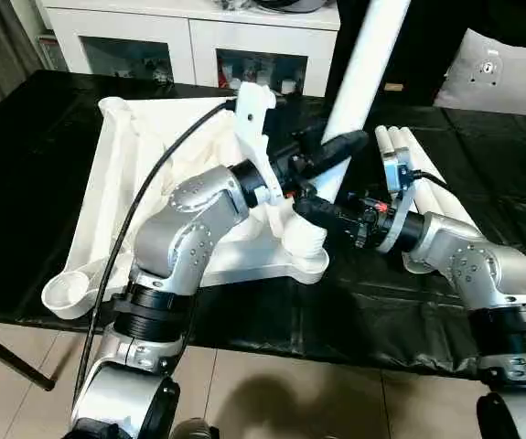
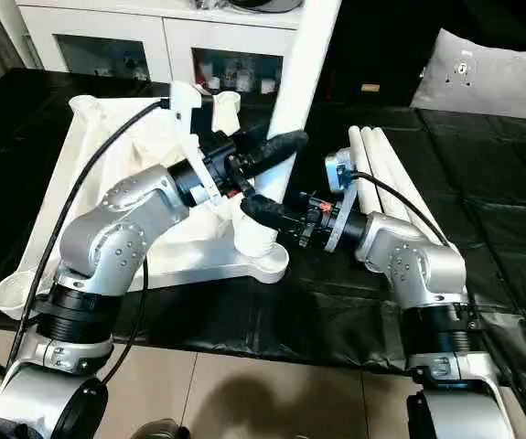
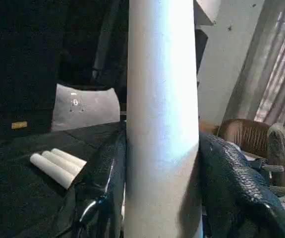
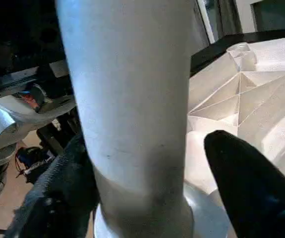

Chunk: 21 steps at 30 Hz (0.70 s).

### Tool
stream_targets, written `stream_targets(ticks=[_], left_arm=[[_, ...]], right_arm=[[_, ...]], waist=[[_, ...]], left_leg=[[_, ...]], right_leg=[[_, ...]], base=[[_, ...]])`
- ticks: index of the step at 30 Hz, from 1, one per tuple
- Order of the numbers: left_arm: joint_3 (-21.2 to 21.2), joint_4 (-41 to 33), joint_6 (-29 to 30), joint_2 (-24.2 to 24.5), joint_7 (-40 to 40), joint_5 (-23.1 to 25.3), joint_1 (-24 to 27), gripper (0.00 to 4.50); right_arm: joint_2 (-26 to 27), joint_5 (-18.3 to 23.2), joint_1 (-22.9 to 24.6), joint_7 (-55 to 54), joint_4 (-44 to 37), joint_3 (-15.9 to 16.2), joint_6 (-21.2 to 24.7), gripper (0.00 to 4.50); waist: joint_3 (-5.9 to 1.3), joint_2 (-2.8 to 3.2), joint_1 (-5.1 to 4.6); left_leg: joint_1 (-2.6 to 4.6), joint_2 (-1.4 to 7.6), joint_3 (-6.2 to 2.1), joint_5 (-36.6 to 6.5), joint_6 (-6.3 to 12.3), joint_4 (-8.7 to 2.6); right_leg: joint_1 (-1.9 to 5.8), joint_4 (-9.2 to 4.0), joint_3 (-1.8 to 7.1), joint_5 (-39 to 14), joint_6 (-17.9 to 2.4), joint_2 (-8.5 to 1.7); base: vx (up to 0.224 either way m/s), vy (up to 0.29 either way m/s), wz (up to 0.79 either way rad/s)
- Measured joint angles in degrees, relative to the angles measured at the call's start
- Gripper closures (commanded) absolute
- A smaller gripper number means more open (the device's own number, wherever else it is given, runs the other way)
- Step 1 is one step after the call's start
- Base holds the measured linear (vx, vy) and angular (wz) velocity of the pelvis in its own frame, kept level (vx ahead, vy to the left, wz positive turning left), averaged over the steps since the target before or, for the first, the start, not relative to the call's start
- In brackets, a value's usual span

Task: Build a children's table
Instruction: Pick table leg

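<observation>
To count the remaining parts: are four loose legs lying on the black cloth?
No. Three loose legs lie side by side on the black cloth; another leg stands in the tabletop's corner socket.

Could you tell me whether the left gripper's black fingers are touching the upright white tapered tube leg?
Touching: the left wrist view shows both fingers pressed flush against the leg.

white cabinet [image 1: 189, 37], curtain [image 3: 266, 64], tiled floor [image 1: 272, 393]
</observation>
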Motion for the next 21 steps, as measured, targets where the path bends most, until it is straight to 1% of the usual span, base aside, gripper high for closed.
stream_targets(ticks=[2, 3, 4, 7, 10, 11, 12, 13, 14, 16, 17, 20, 21], left_arm=[[0.0, 0.0, -0.01, -0.02, 0.0, 0.04, 0.0, 2.66], [0.0, 0.0, -0.01, -0.02, 0.0, 0.07, 0.01, 2.66], [0.0, 0.0, -0.01, -0.02, 0.0, 0.08, 0.02, 2.66], [-0.26, -0.01, -0.02, -0.02, 0.0, 0.12, 0.14, 2.66], [-0.27, -0.04, -0.06, -0.01, 0.0, 0.13, 0.41, 2.66], [-0.27, -0.05, -0.11, 0.01, 0.0, 0.14, 0.55, 2.66], [-0.31, -0.04, -0.11, 0.0, 0.0, 0.18, 0.69, 2.66], [-0.41, -0.04, -0.11, 0.01, 0.0, 0.31, 0.79, 2.66], [-0.44, -0.04, -0.11, 0.02, -0.01, 0.49, 0.8, 2.66], [-0.64, -0.08, -0.14, 0.03, -0.14, 0.62, 0.8, 2.66], [-0.79, -0.09, -0.14, 0.03, -0.3, 0.66, 0.8, 2.66], [-1.33, -0.09, -0.14, 0.07, -0.74, 0.72, 0.8, 2.66], [-1.49, -0.09, -0.14, 0.08, -0.9, 0.73, 0.8, 2.66]], right_arm=[[0.02, 0.02, 0.0, 0.43, 0.0, 0.01, 0.01, 1.38], [0.05, 0.03, 0.0, 0.52, 0.01, 0.03, 0.01, 1.47], [0.1, 0.03, 0.0, 0.6, 0.03, 0.03, 0.01, 1.68], [0.3, 0.02, 0.0, 1.01, 0.14, 0.08, 0.01, 1.86], [0.58, 0.0, 0.0, 1.16, 0.32, 0.19, 0.01, 2.2], [0.58, -0.03, 0.0, 1.33, 0.34, 0.33, 0.01, 2.25], [0.58, -0.19, 0.0, 1.56, 0.33, 0.57, -0.09, 2.25], [0.59, -0.26, 0.0, 1.58, 0.44, 0.75, -0.12, 2.02], [0.59, -0.25, 0.0, 1.61, 0.53, 0.76, -0.11, 2.02], [0.58, -0.17, 0.0, 1.6, 0.75, 0.66, 0.07, 1.77], [0.58, -0.13, 0.0, 1.58, 0.95, 0.61, 0.14, 1.77], [0.62, -0.25, -0.1, 1.45, 1.14, 0.55, 0.18, 1.44], [0.62, -0.32, -0.22, 1.39, 1.24, 0.56, 0.18, 1.44]], waist=[[0.0, 0.0, 0.0], [0.0, 0.0, 0.0], [0.0, 0.0, 0.0], [0.0, 0.0, 0.0], [0.0, 0.0, 0.0], [0.0, 0.0, 0.0], [0.0, 0.0, 0.0], [0.0, 0.0, 0.0], [0.0, 0.0, 0.0], [0.0, 0.0, 0.0], [0.0, 0.0, 0.0], [0.0, 0.0, 0.02], [0.0, 0.0, 0.02]], left_leg=[[0.0, 0.0, 0.0, 0.0, 0.0, 0.0], [0.0, 0.0, 0.0, 0.0, 0.0, 0.0], [0.0, 0.0, 0.0, 0.0, 0.0, 0.0], [0.0, 0.0, 0.0, 0.0, 0.0, 0.0], [0.0, 0.0, 0.0, 0.0, 0.0, 0.0], [0.0, 0.0, 0.0, 0.0, 0.0, 0.01], [0.0, 0.0, 0.0, 0.0, 0.0, 0.01], [-0.01, 0.0, 0.0, 0.0, 0.0, 0.01], [-0.01, 0.0, 0.0, 0.0, 0.0, 0.02], [-0.01, 0.0, 0.0, 0.0, 0.0, 0.02], [-0.01, 0.0, 0.0, 0.0, 0.0, 0.02], [-0.01, 0.0, 0.0, 0.0, 0.0, 0.02], [-0.01, 0.0, 0.0, 0.0, 0.01, 0.02]], right_leg=[[0.0, 0.0, 0.0, 0.0, 0.0, 0.0], [0.0, 0.0, 0.0, 0.0, 0.0, 0.0], [0.0, 0.0, 0.0, 0.0, 0.0, 0.0], [0.0, 0.0, 0.0, 0.0, 0.0, 0.0], [0.0, 0.0, 0.0, 0.0, 0.0, 0.0], [0.0, 0.0, 0.0, 0.0, 0.0, 0.0], [0.0, 0.0, 0.0, 0.0, 0.0, 0.0], [0.0, 0.0, 0.0, 0.0, 0.0, 0.0], [0.0, 0.0, 0.0, 0.01, 0.0, 0.0], [0.0, 0.0, 0.0, 0.01, 0.0, 0.0], [0.0, 0.0, 0.0, 0.01, 0.0, 0.0], [0.0, 0.01, 0.0, 0.01, 0.0, 0.0], [0.0, 0.01, 0.0, 0.01, 0.0, 0.0]], base=[[0.0, 0.0, 0.0], [0.0, 0.0, 0.0], [0.0, 0.0, 0.0], [0.0, 0.0, 0.0], [0.0, 0.0, 0.0], [0.0, 0.0, 0.0], [0.0, 0.0, 0.0], [0.0, 0.0, 0.0], [0.0, 0.0, 0.0], [0.0, 0.0, 0.0], [0.0, 0.0, 0.0], [0.0, 0.0, 0.0], [0.0, 0.0, 0.0]])
